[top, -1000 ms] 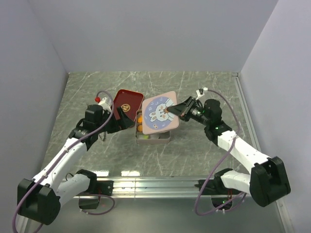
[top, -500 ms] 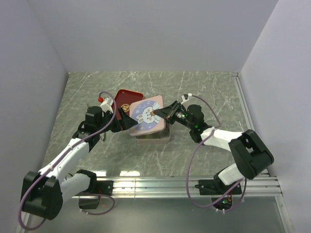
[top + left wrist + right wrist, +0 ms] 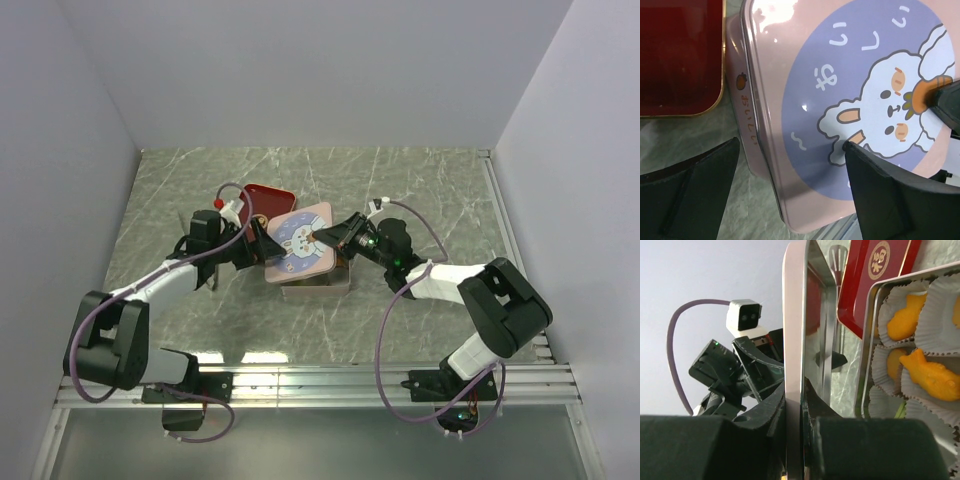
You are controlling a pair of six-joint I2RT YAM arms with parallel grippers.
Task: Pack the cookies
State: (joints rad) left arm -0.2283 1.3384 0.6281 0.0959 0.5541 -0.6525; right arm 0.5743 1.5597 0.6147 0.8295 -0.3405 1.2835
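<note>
L fingers [image 3: 875,185] stood wide apart, straddling one corner of the pink bunny lid [image 3: 850,100]. One finger was out over the worktop [image 3: 715,135] beside the tin, the other over the lid's printed face. Nothing was gripped; can't tell if either tip touched.

R fingers [image 3: 765,435] were nearly closed, pinching the lid's opposite edge. In the R wrist view the lid ran edge-on btwn them.

From the top cam, both arms reached in twd the centre of the grey-green marbled worktop and met at the lid, L fingers [image 3: 258,243] on its left, R fingers [image 3: 330,235] on its right. The lid [image 3: 298,243] was tilted, covering most of the tin base [image 3: 320,284], not seated on it. Only the base's near-right part showed.

A red tray [image 3: 268,197] w/ gold rim lay just behind-left of the base, partly under the lid's far corner.

Cookies [image 3: 930,375] sat inside the base, in white paper cups [image 3: 940,300]. They were orange & fish-shaped, at least three visible in the R wrist view. The lid hid most of them from the top cam & all from the L wrist cam.
</note>
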